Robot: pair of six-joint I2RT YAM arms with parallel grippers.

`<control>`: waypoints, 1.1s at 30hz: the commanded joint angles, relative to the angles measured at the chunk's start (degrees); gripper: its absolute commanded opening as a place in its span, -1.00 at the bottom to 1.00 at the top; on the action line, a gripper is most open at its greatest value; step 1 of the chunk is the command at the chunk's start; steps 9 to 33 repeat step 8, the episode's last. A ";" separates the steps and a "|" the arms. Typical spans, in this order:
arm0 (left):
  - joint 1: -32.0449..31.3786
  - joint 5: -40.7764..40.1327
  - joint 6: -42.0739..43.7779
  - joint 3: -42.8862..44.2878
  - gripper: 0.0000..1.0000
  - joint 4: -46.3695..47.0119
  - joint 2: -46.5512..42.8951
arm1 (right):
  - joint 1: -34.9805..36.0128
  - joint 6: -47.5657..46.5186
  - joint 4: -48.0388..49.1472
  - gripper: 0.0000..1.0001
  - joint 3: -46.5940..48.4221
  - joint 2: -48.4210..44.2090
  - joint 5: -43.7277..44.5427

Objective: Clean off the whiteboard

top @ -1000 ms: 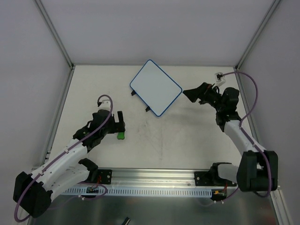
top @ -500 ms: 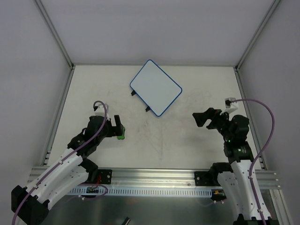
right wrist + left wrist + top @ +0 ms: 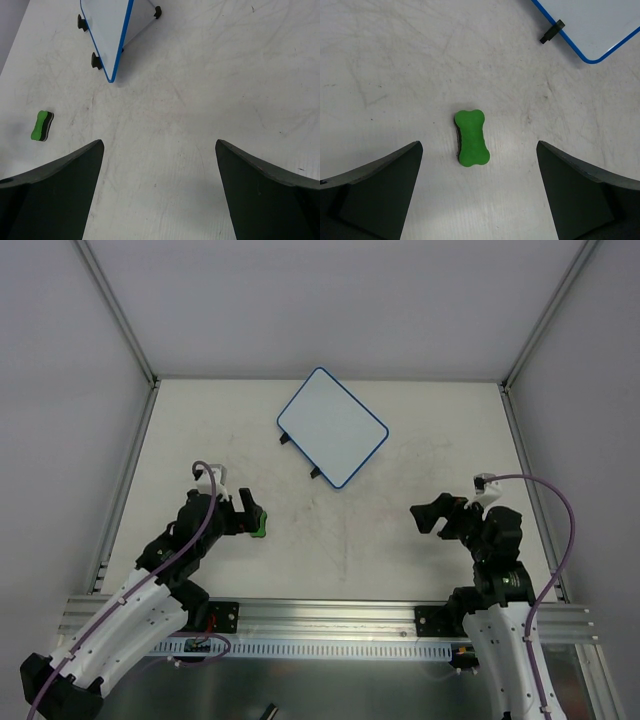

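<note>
The whiteboard (image 3: pixel 332 427) lies turned at an angle at the back middle of the table, white with a thin blue rim and small black feet; I see no pen lines on it. Its corner shows in the left wrist view (image 3: pixel 600 25) and its edge in the right wrist view (image 3: pixel 107 25). A green bone-shaped eraser (image 3: pixel 258 528) lies flat on the table. My left gripper (image 3: pixel 248 512) hovers over it, open, and the eraser (image 3: pixel 471 137) sits just ahead of and between the fingertips, untouched. My right gripper (image 3: pixel 430 518) is open and empty at the right, well short of the board.
Pale walls and metal frame posts (image 3: pixel 120 315) close in the table on three sides. A slotted aluminium rail (image 3: pixel 320 625) with the arm bases runs along the near edge. The tabletop (image 3: pixel 200 75) is scuffed with faint marks.
The right arm has pulled back from beside the whiteboard toward the near edge. The left arm has also drawn back a little. The eraser and board have not moved; both grippers stay open.
</note>
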 commanded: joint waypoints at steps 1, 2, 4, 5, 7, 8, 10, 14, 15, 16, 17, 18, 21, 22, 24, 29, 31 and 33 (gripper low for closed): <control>0.35 0.95 0.83 -0.32 0.98 0.96 -0.17 | -0.21 -1.08 0.02 0.99 1.53 -1.03 0.41; 0.35 0.95 0.92 -0.32 0.98 1.04 -0.26 | -0.30 -1.26 0.02 0.99 1.62 -0.85 0.24; 0.27 0.60 0.92 -0.40 0.98 0.96 -0.35 | -0.21 -1.26 -0.16 0.98 1.79 -0.59 0.32; 0.35 0.60 0.92 -0.32 0.98 0.96 -0.35 | -0.21 -1.26 -0.16 0.98 1.79 -0.33 0.41; 0.35 -0.10 0.83 -0.32 0.98 0.87 -0.35 | -0.21 -1.17 -0.07 0.98 1.88 -0.15 0.41; 0.35 -0.37 0.74 -0.40 0.98 0.87 -0.61 | -0.13 -1.17 -0.07 0.99 1.88 -0.41 0.33; 0.35 -0.37 0.74 -0.40 0.98 0.87 -0.61 | -0.13 -1.17 -0.07 0.99 1.88 -0.41 0.33; 0.35 -0.37 0.74 -0.40 0.98 0.87 -0.61 | -0.13 -1.17 -0.07 0.99 1.88 -0.41 0.33; 0.35 -0.37 0.74 -0.40 0.98 0.87 -0.61 | -0.13 -1.17 -0.07 0.99 1.88 -0.41 0.33; 0.35 -0.37 0.74 -0.40 0.98 0.87 -0.61 | -0.13 -1.17 -0.07 0.99 1.88 -0.41 0.33; 0.35 -0.37 0.74 -0.40 0.98 0.87 -0.61 | -0.13 -1.17 -0.07 0.99 1.88 -0.41 0.33; 0.35 -0.37 0.74 -0.40 0.98 0.87 -0.61 | -0.13 -1.17 -0.07 0.99 1.88 -0.41 0.33; 0.35 -0.37 0.74 -0.40 0.98 0.87 -0.61 | -0.13 -1.17 -0.07 0.99 1.88 -0.41 0.33; 0.35 -0.37 0.74 -0.40 0.98 0.87 -0.61 | -0.13 -1.17 -0.07 0.99 1.88 -0.41 0.33; 0.35 -0.37 0.74 -0.40 0.98 0.87 -0.61 | -0.13 -1.17 -0.07 0.99 1.88 -0.41 0.33; 0.35 -0.37 0.74 -0.40 0.98 0.87 -0.61 | -0.13 -1.17 -0.07 0.99 1.88 -0.41 0.33; 0.35 -0.37 0.74 -0.40 0.98 0.87 -0.61 | -0.13 -1.17 -0.07 0.99 1.88 -0.41 0.33; 0.35 -0.37 0.74 -0.40 0.98 0.87 -0.61 | -0.13 -1.17 -0.07 0.99 1.88 -0.41 0.33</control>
